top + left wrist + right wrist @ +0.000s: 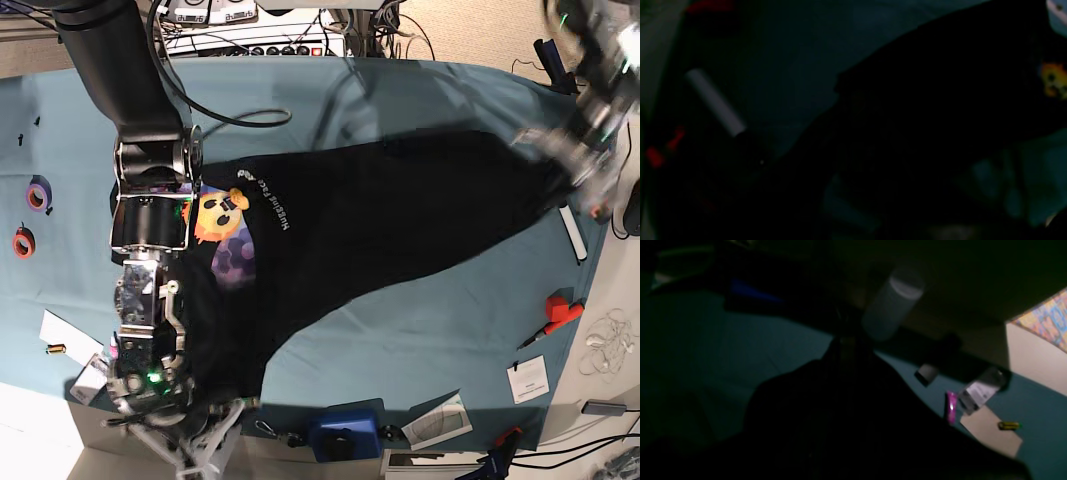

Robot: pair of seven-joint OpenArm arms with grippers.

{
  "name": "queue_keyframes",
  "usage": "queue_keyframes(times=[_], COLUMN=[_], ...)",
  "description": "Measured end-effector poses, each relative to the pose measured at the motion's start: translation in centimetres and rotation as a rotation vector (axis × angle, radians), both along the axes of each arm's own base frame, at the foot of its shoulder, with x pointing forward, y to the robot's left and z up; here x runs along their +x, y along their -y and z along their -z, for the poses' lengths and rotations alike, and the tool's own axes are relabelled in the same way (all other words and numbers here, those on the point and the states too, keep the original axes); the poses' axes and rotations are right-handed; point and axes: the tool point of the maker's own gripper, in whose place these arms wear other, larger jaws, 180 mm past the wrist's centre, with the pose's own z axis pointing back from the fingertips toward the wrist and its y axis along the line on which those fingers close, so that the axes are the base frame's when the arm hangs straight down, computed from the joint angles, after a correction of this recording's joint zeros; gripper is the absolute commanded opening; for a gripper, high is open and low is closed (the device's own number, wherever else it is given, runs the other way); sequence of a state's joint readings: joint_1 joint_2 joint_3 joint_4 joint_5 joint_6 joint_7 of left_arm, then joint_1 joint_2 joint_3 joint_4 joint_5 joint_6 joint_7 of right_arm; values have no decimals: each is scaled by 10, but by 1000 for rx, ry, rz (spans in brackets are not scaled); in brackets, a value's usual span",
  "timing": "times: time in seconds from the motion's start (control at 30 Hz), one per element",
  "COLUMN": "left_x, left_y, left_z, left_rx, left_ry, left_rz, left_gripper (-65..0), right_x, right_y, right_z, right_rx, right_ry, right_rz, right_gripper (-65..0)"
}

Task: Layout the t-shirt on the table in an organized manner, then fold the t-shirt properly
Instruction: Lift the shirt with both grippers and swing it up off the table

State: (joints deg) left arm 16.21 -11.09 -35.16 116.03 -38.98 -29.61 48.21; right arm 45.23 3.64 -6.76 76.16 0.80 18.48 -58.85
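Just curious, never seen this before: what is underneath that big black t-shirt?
Under the t-shirt lies the table, draped in teal cloth that shows all around it. Whatever sits beneath the shirt's middle is covered and cannot be seen.

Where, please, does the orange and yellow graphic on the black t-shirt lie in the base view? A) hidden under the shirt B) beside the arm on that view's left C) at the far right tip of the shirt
B: the graphic sits on the t-shirt right beside the right arm.
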Motion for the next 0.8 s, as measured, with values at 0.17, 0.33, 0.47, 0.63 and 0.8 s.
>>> queue_keyframes(times=[0.17, 0.33, 0.47, 0.63, 0.8], left_x=[71, 150, 204, 243, 244], left_y=[12, 8, -4, -15, -36], left_z=[3, -22, -73, -162, -226], left_rx=[14, -53, -104, -91, -54], left_ry=[30, 72, 153, 270, 334], left_rz=[36, 17, -13, -4, 11], left_gripper=[-650, -650, -650, -650, -650], right_x=[17, 44, 57, 53, 43], right_y=[4, 14, 36, 74, 118], right_z=[3, -44, -112, -209, -203], right_rx=[-11, -2, -17, -40, -5], right_ry=[14, 106, 212, 369, 323], right_rz=[5, 8, 45, 104, 163], right_gripper=[-650, -650, -650, -650, -650])
